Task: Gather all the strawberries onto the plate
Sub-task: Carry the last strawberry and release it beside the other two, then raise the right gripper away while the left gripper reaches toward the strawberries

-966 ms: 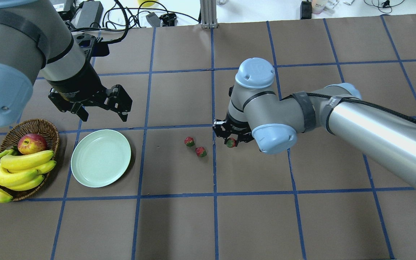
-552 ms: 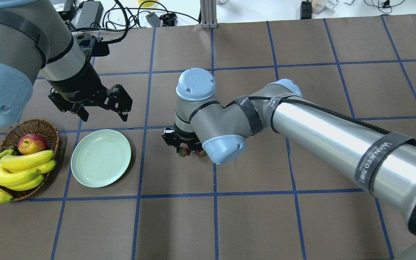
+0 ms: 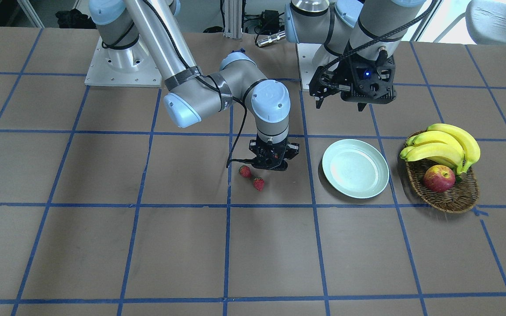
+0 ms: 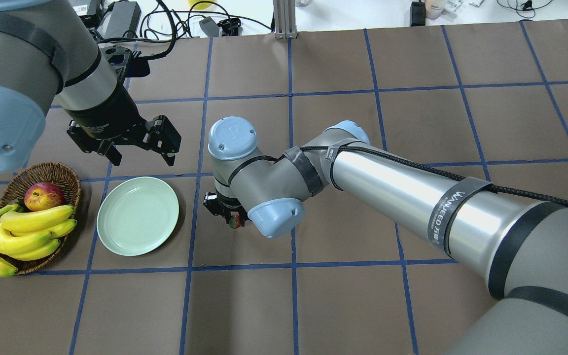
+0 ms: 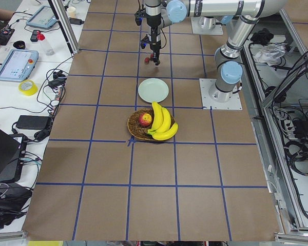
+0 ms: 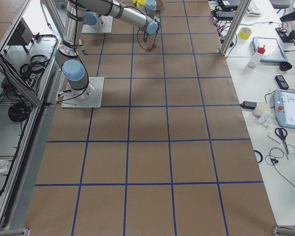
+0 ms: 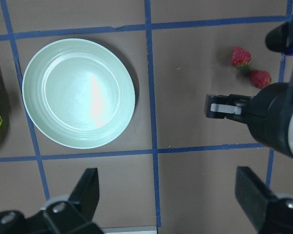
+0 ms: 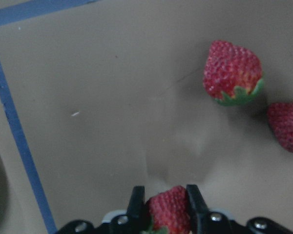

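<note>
Right wrist-mounted view tells it best: the right hand (image 8: 167, 204) is clenched on the held strawberry (image 8: 170, 218). Its two black fingers (image 8: 136, 204) press the red fruit from either side. The berry hangs a little above the brown surface (image 8: 97, 126).

Two more berries lie on that surface. The first loose strawberry (image 8: 233, 73) has its green cap turned towards the second loose strawberry (image 8: 285, 126), which sits close beside it and is cut off by the edge of the view.

Seen from the front-facing camera, the right hand is just beside this pair, between them and the plate (image 4: 137, 216). From overhead the right arm's wrist hides both loose berries, and only the held one peeks out under it.

The pale green plate has nothing on it, and the right hand is near it but not over it.

The left hand (image 4: 142, 159) is released, its fingers spread wide. It hovers above the surface near the plate's far rim, and its own camera looks straight down on the plate.

On the plate's other side stands a wicker basket (image 4: 42, 170) with bananas (image 4: 22, 231) and an apple (image 4: 43, 195).
</note>
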`<state>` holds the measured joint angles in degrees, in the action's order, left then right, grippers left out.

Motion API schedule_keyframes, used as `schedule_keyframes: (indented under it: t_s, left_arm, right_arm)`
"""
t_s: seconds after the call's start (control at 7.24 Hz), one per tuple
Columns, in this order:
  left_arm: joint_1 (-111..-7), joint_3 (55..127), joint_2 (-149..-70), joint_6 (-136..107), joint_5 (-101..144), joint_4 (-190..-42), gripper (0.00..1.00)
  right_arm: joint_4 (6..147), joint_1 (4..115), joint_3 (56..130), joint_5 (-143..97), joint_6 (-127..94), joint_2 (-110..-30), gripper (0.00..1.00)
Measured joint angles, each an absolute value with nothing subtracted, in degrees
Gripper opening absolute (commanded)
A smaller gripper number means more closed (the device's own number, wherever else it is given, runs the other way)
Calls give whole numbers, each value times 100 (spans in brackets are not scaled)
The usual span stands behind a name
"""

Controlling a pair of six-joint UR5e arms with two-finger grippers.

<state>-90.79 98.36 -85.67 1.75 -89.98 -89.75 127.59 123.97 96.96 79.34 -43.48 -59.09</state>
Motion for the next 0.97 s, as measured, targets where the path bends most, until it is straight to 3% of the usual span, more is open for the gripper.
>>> schedule_keyframes:
  t_s: [0.55, 0.97]
  left_arm:
    - [-9079, 9842, -8571, 160, -8998, -8975, 100]
    - [-9076, 9830, -8564, 109, -9028, -8974, 100]
  right_arm:
    - [12539, 12383, 9659, 8220, -4248, -6166, 100]
    - [11410, 11609, 9636, 8757, -3104, -7207, 100]
